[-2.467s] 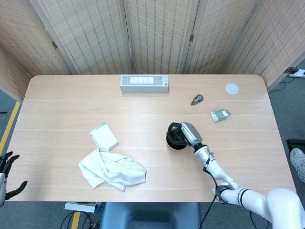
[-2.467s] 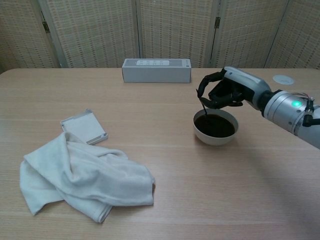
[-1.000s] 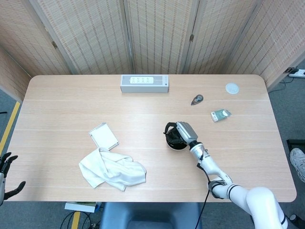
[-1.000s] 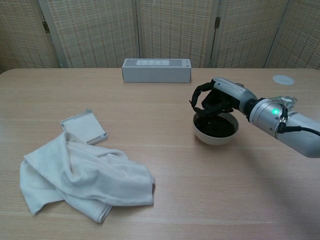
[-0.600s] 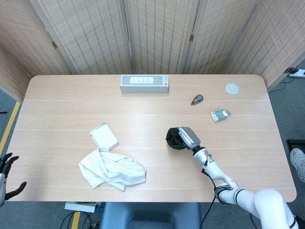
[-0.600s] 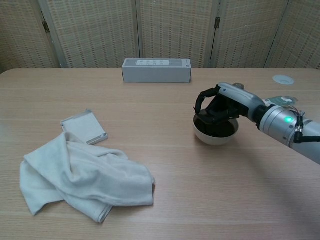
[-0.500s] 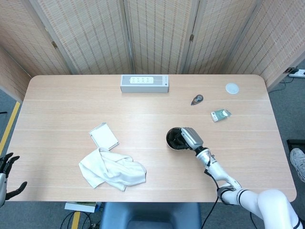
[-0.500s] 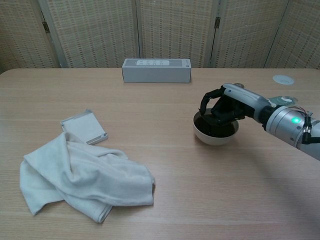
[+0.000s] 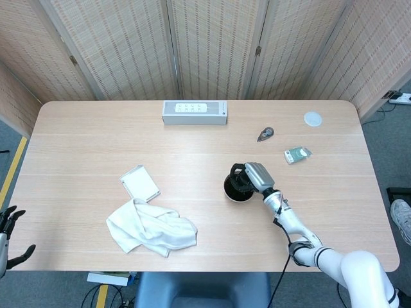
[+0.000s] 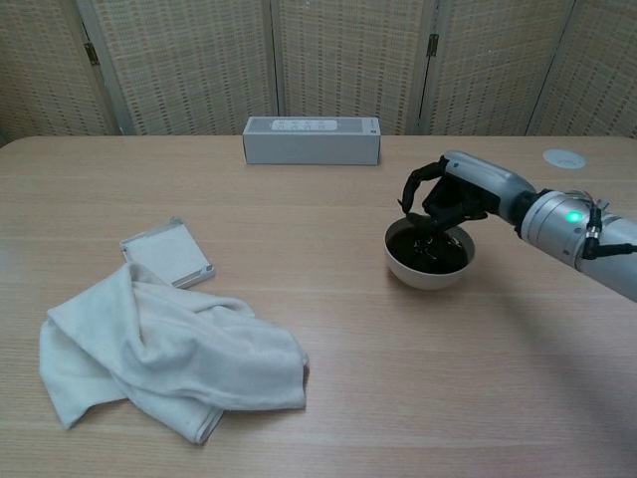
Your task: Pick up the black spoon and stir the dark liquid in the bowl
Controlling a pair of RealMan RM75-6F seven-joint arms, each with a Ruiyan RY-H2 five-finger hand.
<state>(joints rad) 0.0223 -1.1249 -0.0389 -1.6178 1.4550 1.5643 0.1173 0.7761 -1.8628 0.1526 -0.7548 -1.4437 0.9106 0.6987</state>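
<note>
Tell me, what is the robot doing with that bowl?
The robot's right hand is over a white bowl of dark liquid, holding a thin black spoon that dips into it, so it looks like it is stirring. The other hand hangs off the near left edge of the table, holding nothing. A crumpled white towel lies on the table, away from the bowl.

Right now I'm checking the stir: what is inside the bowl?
Dark liquid fills the bowl. The right hand hangs over it holding the spoon, whose tip dips in; the submerged end cannot be seen.
</note>
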